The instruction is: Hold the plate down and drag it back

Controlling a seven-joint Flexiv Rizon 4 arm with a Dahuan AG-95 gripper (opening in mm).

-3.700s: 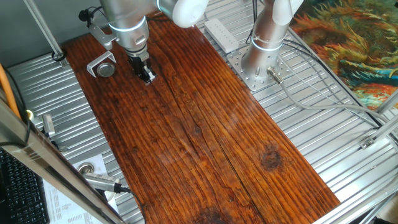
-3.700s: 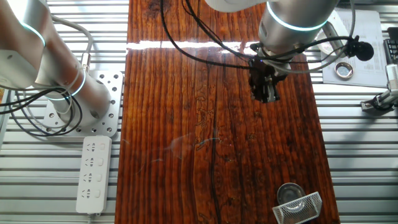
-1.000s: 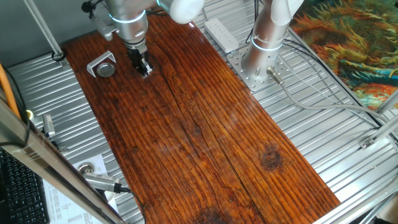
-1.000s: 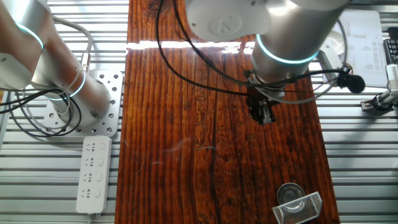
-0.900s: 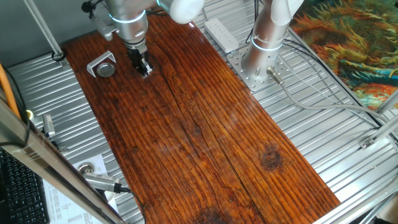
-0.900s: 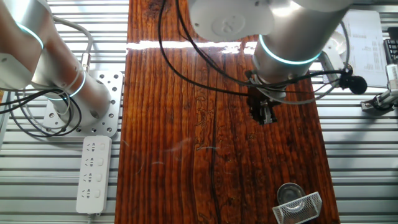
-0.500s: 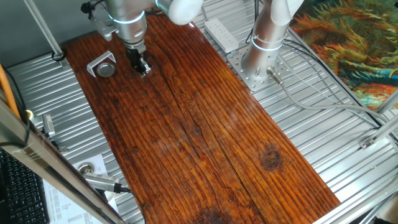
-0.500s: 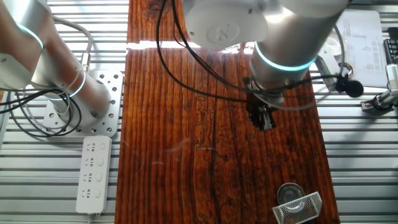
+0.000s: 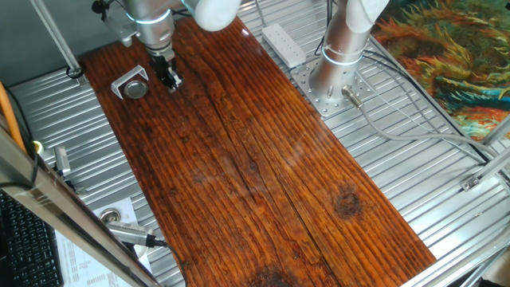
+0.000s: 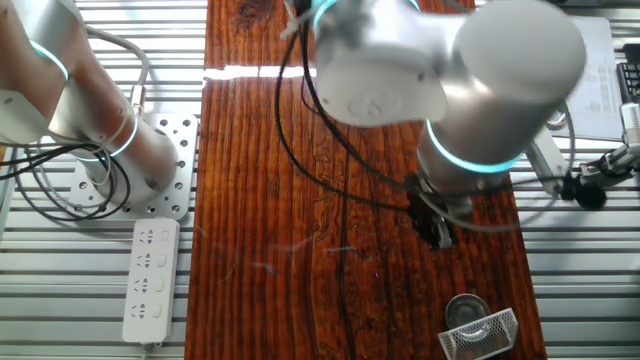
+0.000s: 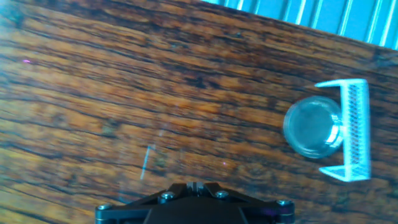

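My arm (image 10: 455, 70) is brushed silver metal in fat rounded segments, with a white glossy cap (image 9: 217, 9) at one joint; a thin glowing teal ring (image 10: 470, 160) circles my wrist; black cables (image 10: 330, 130) loop beside it; my gripper (image 9: 170, 78) is small, black and blocky; in the hand view its dark housing (image 11: 193, 202) carries silver screw heads (image 11: 166, 197).

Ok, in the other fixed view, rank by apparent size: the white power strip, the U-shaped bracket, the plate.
1. White power strip, clearly largest.
2. U-shaped bracket.
3. Plate, slightly smaller than the bracket; the two lie together at similar camera distance, so the ranking holds.
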